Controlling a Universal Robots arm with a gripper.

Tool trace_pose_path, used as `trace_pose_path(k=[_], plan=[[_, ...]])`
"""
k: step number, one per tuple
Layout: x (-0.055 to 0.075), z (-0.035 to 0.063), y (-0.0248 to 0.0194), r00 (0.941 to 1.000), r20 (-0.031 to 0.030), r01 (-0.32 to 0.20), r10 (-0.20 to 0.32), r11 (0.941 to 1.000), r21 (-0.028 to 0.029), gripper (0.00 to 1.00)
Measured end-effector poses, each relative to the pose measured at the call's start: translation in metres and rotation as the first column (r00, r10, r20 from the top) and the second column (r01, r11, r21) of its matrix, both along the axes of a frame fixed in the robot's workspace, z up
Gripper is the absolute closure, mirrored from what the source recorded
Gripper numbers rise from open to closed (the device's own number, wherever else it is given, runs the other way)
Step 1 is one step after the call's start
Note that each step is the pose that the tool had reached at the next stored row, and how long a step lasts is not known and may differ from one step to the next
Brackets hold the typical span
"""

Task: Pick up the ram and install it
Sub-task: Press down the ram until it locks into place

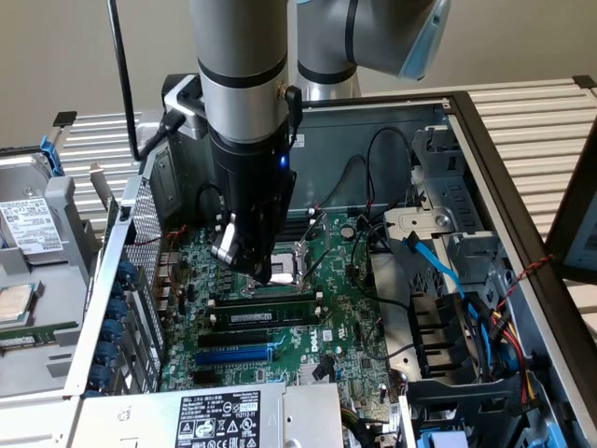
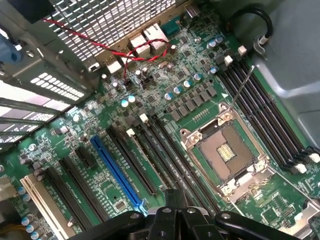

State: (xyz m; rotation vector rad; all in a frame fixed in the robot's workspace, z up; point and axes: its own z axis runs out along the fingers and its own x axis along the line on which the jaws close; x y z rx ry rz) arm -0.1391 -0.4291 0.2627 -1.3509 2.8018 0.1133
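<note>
Open computer case (image 1: pixel 485 149) holds the large green motherboard (image 1: pixel 350 308), robot arm (image 1: pixel 244 112) reaching down into it over the board. Pincer (image 1: pixel 264 273) closed, holding nothing visible, tip just above the ram (image 1: pixel 270 306), which lies seated along a slot in the bank of long slots, near the empty CPU socket (image 2: pixel 227 152). In the wrist view a blue slot (image 2: pixel 116 172) sits among the black slots (image 2: pixel 150 150), red-black twisted wire (image 2: pixel 135 52) by the rear ports.

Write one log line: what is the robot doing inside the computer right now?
gripper: jaws shut | position: over motherboard, by CPU socket | ram: lying in a slot | case: open
</note>
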Motion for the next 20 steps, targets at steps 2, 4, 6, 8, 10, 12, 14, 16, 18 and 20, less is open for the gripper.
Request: trace_pose_path(k=[2,4,6,8,10,12,14,16,18,20], plan=[[0.0000,-0.0005,0.0000,0.9994,0.0000,0.035,-0.035,0.9994,0.0000,0.89],[0.0000,-0.0009,0.0000,0.9975,0.0000,0.070,-0.070,0.9975,0.0000,0.89],[0.0000,-0.0014,0.0000,0.9946,0.0000,0.104,-0.104,0.9946,0.0000,0.89],[0.0000,-0.0019,0.0000,0.9902,0.0000,0.140,-0.140,0.9902,0.0001,0.89],[0.0000,-0.0024,0.0000,0.9846,0.0000,0.175,-0.175,0.9846,0.0000,0.89],[0.0000,-0.0028,0.0000,0.9779,0.0001,0.209,-0.209,0.9779,0.0000,0.89],[0.0000,-0.0035,0.0000,0.9698,0.0001,0.244,-0.244,0.9698,0.0001,0.89],[0.0000,-0.0041,0.0000,0.9599,0.0001,0.280,-0.280,0.9599,0.0001,0.89],[0.0000,-0.0047,0.0000,0.9492,0.0000,0.315,-0.315,0.9492,0.0001,0.89],[0.0000,-0.0054,0.0000,0.9373,0.0000,0.349,-0.349,0.9373,0.0001,0.89]])
